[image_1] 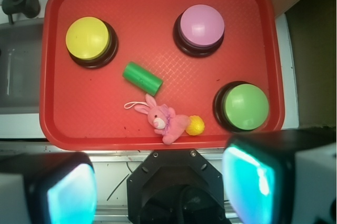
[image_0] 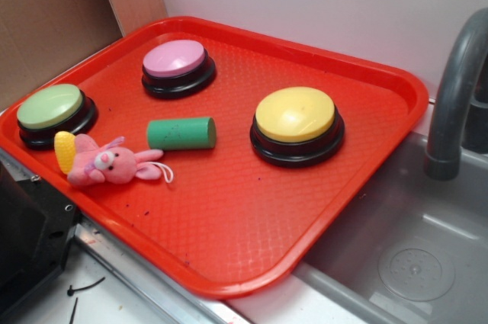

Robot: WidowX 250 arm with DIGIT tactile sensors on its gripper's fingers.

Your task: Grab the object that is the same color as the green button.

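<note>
two fingers (image_1: 158, 192) spread, blurred, tips cut off | green cylinder (image_1: 142, 77) untouched on tray (image_1: 158, 137)

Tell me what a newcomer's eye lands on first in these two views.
First, the bright red tray filling the scene, with three big dome buttons: the yellow button toward the sink side, the pink button at the back, the green button in the corner by the pink plush bunny. Between them lies the green cylinder on its side.

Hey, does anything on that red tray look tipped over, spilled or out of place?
Mostly tidy. The green cylinder lies on its side, the pink bunny lies flopped beside it, and small dark specks dot the red tray near its front edge.
</note>
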